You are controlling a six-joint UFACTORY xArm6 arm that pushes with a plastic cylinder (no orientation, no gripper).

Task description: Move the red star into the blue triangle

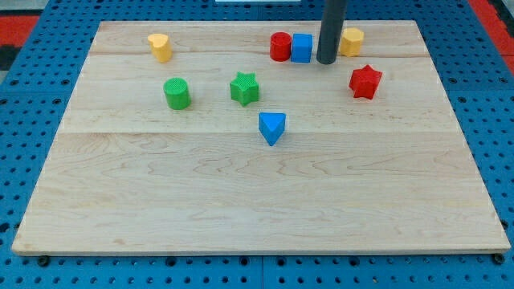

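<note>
Rod: a straight dark rod is seen coming down from the view's top edge, right of centre; no jaws are carried and nothing is held by it.
My tip [326, 61]: set down on the wooden board [241, 201] near its top edge, just right of the blue cube and just left of the yellow block at the top right; whether either is touched cannot be told.
Red star [365, 81]: placed in the board's upper right part, below and right of my tip, apart from it.
Blue triangle [271, 127]: found near the board's middle, well apart from the red star, towards the view's left and lower down.
Blue cube [301, 47]: set near the top edge, touching or just beside the red cylinder [279, 46] on its left.
Yellow block, top right [351, 40]: partly hidden behind the rod.
Yellow block, top left [160, 46]: placed near the top left corner.
Green cylinder [177, 93]: seen left of centre.
Green star [244, 88]: placed between the green cylinder and the blue triangle, above the latter.
</note>
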